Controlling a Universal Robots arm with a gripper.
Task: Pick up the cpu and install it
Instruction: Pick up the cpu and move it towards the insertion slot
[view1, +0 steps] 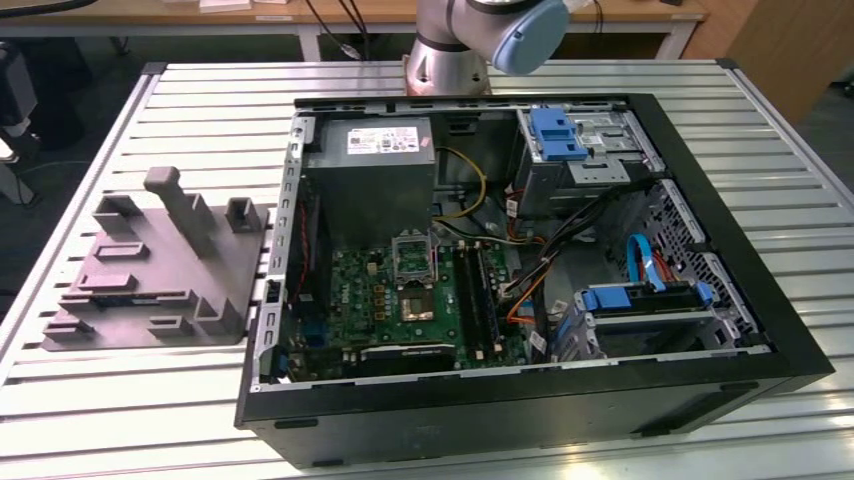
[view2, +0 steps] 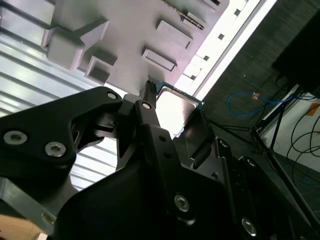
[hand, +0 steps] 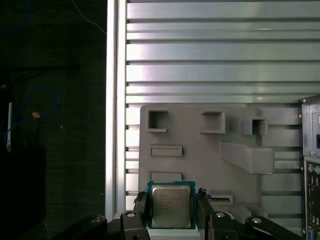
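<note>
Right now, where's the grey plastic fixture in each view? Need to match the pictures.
Exterior view: the grey fixture sits on the slatted table, to the exterior view's left of the PC case.
First wrist view: the grey fixture lies beyond the cpu gripped in the claw.
Second wrist view: the grey fixture again lies beyond the cpu.
Shared landmark: the slatted table.
</note>
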